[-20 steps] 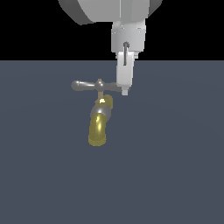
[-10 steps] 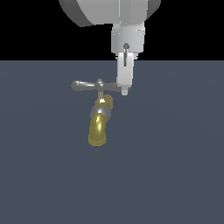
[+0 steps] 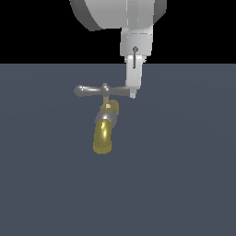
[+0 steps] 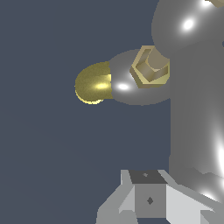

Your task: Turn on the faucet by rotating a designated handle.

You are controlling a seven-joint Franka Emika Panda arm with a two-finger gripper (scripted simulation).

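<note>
The faucet stands on the dark grey floor, its curved yellow-gold spout hanging down below a grey collar. The handle is a grey crossbar lying level on top. My white gripper hangs straight down at the crossbar's end on the exterior view's right, its tip touching that end. The fingers look pressed together and hold nothing. In the wrist view the handle fills one side as a thick grey bar, with the spout and a gold hex nut beyond, and the gripper beside the bar.
A flat dark grey floor lies all around the faucet. The arm's large white body hangs above the gripper.
</note>
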